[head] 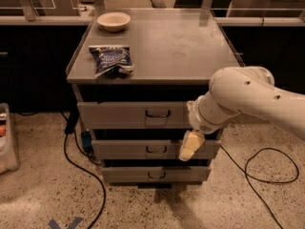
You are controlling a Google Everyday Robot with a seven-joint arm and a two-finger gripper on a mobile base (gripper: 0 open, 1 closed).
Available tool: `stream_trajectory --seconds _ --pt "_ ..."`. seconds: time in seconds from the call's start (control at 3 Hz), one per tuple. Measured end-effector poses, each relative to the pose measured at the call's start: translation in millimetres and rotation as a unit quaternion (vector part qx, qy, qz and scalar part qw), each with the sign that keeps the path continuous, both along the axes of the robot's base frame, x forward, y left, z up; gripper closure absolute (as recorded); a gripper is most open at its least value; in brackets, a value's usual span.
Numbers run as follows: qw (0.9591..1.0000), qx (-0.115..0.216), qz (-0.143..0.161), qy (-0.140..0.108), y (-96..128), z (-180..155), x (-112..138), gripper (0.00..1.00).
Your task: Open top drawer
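The top drawer is the widest grey drawer, right under the cabinet top, with a small dark loop handle at its centre. Its front looks closed. My gripper hangs from the white arm at the cabinet's right front. It sits in front of the middle drawer, below and to the right of the top drawer's handle, and is not touching the handle. The arm hides the right end of the top drawer.
On the cabinet top lie a blue snack bag and a white bowl. The bottom drawer is narrowest. Black cables run on the floor to the left and right. A bin stands at far left.
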State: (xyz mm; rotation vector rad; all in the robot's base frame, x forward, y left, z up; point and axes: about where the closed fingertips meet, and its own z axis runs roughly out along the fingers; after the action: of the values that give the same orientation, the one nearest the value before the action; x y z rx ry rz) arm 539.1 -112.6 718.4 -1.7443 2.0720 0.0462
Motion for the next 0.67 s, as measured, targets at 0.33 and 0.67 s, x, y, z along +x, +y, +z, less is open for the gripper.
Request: stream_trajectory --seconds 0.33,0.67 --pt "0.9997 0.012 0.014 -0.012 12 -12 15 0.00" --pt "0.9984 0.027 0.033 -0.037 27 -17 35 0.00"
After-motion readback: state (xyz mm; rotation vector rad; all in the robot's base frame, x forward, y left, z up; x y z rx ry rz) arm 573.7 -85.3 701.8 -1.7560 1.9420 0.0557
